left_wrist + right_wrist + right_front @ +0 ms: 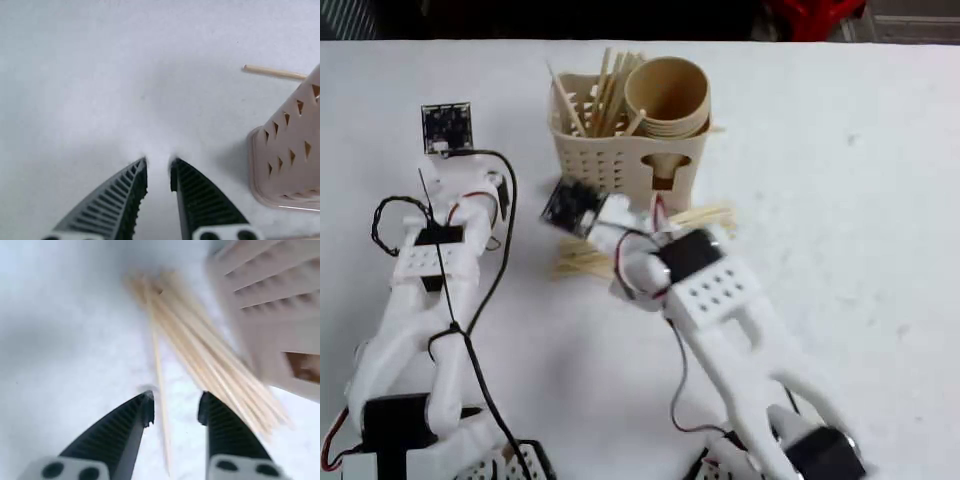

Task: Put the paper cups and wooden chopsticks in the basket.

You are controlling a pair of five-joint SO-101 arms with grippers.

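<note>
Right fingers (125, 432) are spread open low over the bench (60, 340). One loose chopstick (158, 380) lies between them, not gripped. Next to it is a blurry pile of wooden chopsticks (215, 365), lying against the basket (280, 305). From above, the arm hides the pile's middle. Left fingers (200, 200) sit a little apart, holding nothing. Stacked paper cups (668, 95), maybe three, stand inside the basket with more sticks (605, 85).
</note>
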